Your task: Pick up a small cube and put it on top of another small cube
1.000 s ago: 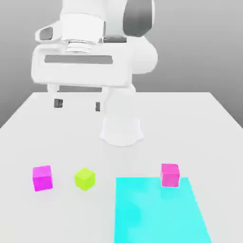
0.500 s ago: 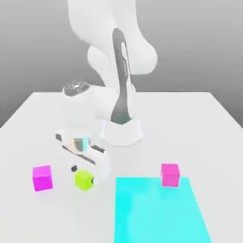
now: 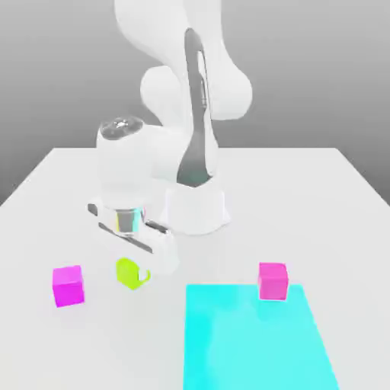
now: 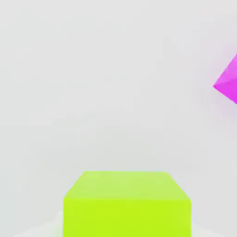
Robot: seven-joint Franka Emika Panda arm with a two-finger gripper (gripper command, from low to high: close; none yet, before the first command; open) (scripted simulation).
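Note:
A lime-green cube [image 3: 129, 275] hangs tilted just above the white table, at the exterior view's left of centre. My gripper [image 3: 139, 266] comes down on it from above and is shut on it. In the hand view the same lime cube [image 4: 127, 203] sits close under the camera. A magenta cube [image 3: 67, 286] rests on the table further toward the exterior view's left, and one corner of it [image 4: 228, 83] appears in the hand view. A pink cube [image 3: 273, 280] stands at the far edge of the cyan patch [image 3: 251, 343].
The arm's white base [image 3: 195, 209] stands on the table behind the cubes. The flat cyan patch covers the front of the table at the exterior view's right. The table's edges run along both sides.
The hand came down from high above onto the lime cube and its jaws closed on it. The cube now sits slightly higher and tilted. Both pink cubes stayed put.

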